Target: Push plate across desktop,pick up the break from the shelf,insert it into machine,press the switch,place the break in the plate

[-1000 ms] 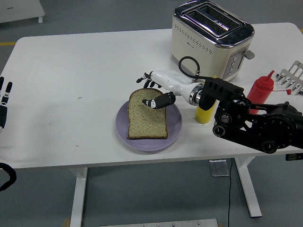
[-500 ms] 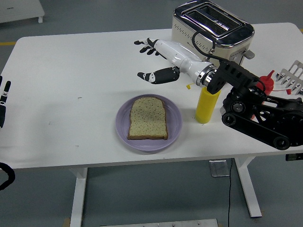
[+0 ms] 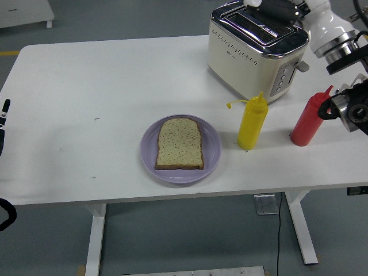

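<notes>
the bread (image 3: pixel 180 144) lies flat on the purple plate (image 3: pixel 211 155) on the white surface, so the last step looks done, and the right hand (image 3: pixel 279 8) by the toaster (image 3: pixel 253 54) has fingers i cannot tell about.

Table (image 3: pixel 86 86): plate (image 3: pixel 210 154) near the front edge, about mid-width. Slice of bread (image 3: pixel 180 144) lies flat on the plate. Squeeze bottle (image 3: pixel 252 122) stands upright just right of the plate. Second squeeze bottle (image 3: pixel 310 117) stands upright further right, apart from the first. Toaster (image 3: pixel 253 49) sits behind both bottles, toward the far right corner, slots up. Right arm (image 3: pixel 336 37) above and right of the toaster, at the picture's top right. Left hand (image 3: pixel 4 112) at the left edge, over the table's left end.
</notes>
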Motion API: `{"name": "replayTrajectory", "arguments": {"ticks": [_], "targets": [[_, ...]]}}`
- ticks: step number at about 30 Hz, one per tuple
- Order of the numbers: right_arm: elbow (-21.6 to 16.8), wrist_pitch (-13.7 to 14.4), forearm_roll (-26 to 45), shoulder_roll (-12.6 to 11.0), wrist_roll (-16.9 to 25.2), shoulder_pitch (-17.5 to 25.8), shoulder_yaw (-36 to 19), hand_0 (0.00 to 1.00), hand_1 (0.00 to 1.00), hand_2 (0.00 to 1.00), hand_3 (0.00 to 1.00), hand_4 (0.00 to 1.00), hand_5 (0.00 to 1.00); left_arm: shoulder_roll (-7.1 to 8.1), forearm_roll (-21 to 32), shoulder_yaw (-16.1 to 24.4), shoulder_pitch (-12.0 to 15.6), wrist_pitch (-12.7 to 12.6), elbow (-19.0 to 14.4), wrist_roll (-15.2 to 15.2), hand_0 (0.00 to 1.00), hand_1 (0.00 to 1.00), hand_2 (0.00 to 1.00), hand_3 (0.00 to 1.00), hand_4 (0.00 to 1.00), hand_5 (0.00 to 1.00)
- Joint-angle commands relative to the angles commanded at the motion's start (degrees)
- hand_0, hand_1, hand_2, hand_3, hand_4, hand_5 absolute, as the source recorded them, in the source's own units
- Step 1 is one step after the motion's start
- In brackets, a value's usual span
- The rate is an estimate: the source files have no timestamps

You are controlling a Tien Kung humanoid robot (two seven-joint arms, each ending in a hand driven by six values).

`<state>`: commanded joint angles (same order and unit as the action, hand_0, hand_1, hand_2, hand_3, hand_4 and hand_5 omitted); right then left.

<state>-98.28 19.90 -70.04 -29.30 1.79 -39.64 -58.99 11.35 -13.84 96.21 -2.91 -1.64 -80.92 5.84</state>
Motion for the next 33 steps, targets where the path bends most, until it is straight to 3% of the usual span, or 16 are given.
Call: {"name": "replayTrajectory", "arguments": {"ticks": [8, 10, 20, 27, 33], "targets": [[1.6, -4.8, 16.4, 1.1, 3.2, 11.5, -16.4, 0.808, 0.786, 0.800, 0.791, 0.481, 0.465, -0.06, -0.1, 0.9, -0.1, 0.0, -0.1, 0.0, 0.816, 0.855, 0.921, 0.802, 0.631, 0.998], [2.4, -5.7, 20.6, 1.9, 3.4, 14.6, -20.5, 0.821, 0.789, 0.803, 0.783, 0.455, 0.509, -0.10, -0.1, 1.0, -0.1, 0.0, -0.2, 0.0, 0.816, 0.855, 0.921, 0.802, 0.630, 0.998], [4.5, -9.3, 37.9, 7.9, 2.1, 28.6, -38.4, 0.816, 0.789, 0.799, 0.779, 0.448, 0.516, -0.24, -0.1, 1.1, 0.0, 0.0, -0.2, -0.1, 0.816, 0.856, 0.921, 0.802, 0.631, 0.998], [5.3, -10.9, 40.4, 12.2, 0.5, 36.0, -47.0, 0.819, 0.791, 0.800, 0.775, 0.446, 0.524, -0.20, -0.2, 1.0, 0.2, 0.0, -0.3, -0.1, 0.816, 0.856, 0.921, 0.801, 0.631, 0.998], [6.7, -11.7, 40.7, 15.5, -0.1, 38.5, -50.0, 0.823, 0.792, 0.802, 0.774, 0.442, 0.532, -0.12, -0.3, 0.6, 0.0, 0.0, -0.3, -0.2, 0.817, 0.855, 0.921, 0.801, 0.631, 0.998]]}}
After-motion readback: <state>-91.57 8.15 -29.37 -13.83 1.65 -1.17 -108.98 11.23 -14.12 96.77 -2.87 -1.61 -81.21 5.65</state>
